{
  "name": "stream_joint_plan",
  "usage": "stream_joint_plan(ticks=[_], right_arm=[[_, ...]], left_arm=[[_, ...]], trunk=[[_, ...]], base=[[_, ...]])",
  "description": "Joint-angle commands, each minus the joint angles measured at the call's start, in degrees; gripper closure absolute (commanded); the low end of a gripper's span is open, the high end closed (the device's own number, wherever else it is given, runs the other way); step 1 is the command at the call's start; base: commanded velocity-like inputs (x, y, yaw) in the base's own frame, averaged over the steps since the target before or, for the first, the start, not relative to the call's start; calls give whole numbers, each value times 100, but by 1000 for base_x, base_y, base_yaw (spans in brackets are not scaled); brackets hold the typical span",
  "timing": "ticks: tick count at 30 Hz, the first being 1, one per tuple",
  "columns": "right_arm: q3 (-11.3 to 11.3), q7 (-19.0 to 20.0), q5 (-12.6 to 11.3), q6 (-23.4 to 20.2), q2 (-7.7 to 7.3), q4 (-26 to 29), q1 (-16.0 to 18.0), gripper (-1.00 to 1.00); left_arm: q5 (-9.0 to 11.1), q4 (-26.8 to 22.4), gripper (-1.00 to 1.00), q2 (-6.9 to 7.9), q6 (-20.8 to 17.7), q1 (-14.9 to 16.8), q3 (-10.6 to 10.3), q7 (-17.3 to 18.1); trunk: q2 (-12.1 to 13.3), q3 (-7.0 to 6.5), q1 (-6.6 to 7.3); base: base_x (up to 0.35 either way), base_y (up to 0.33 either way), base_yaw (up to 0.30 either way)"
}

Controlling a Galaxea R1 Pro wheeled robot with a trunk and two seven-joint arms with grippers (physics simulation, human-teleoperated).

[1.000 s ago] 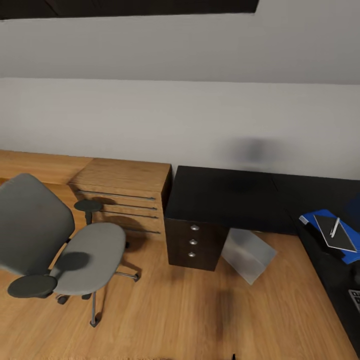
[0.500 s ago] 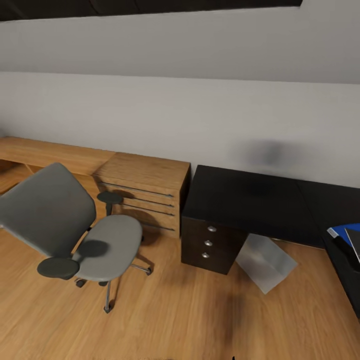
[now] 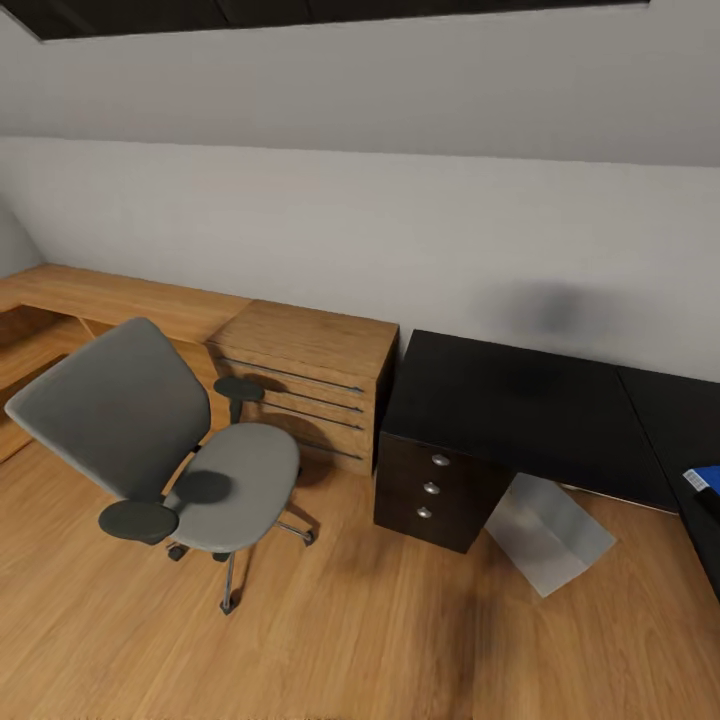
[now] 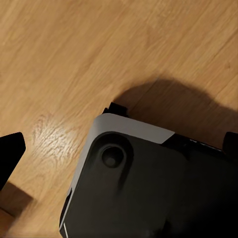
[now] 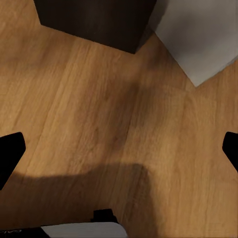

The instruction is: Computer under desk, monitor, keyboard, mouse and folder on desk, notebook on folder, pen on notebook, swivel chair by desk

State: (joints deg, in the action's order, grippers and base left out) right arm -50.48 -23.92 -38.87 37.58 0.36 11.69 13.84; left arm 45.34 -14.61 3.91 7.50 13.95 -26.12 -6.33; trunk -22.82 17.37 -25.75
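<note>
The grey swivel chair (image 3: pixel 190 455) stands on the wooden floor at the left, apart from the desk (image 3: pixel 520 400), whose glossy black top fills the right. Under the desk the light grey computer (image 3: pixel 550 535) sits turned at an angle beside the dark cabinet (image 3: pixel 430 490). A corner of the blue folder (image 3: pixel 708 477) shows on the desk at the right edge. My left gripper (image 4: pixel 119 148) is open above the floor, over a part of my own base. My right gripper (image 5: pixel 119 151) is open too, over bare floor near the computer (image 5: pixel 203 34) and the dark cabinet (image 5: pixel 94 20).
A wooden drawer chest (image 3: pixel 310 385) stands between the chair and the desk, against the white wall. A low wooden ledge (image 3: pixel 110 295) runs along the wall at the left. Open wooden floor (image 3: pixel 380 640) lies in front of the chair and the desk.
The head camera has turned left, so the whole picture has shifted right. The notebook and pen on the folder have left the picture at the right; only the folder's corner remains.
</note>
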Motion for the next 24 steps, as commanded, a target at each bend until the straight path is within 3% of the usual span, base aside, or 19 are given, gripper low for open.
stream_joint_plan(ticks=[1, 14, 24], right_arm=[[-49, -21, -19, 11, -1, 0, 5, -100], [-49, 15, -24, 30, 18, 9, 5, -100], [-83, 19, 3, 32, 32, 0, 5, -100]], left_arm=[[36, -8, -100, 4, 15, 2, -50, -36], [36, -8, -100, 4, 15, 2, -51, -35], [36, -7, -100, 4, 15, 2, -48, -36]], trunk=[[-10, 9, -3], [-10, 3, -3], [-10, -75, -3]], base=[[0, 0, 2], [0, 0, 0], [0, 0, 0]])
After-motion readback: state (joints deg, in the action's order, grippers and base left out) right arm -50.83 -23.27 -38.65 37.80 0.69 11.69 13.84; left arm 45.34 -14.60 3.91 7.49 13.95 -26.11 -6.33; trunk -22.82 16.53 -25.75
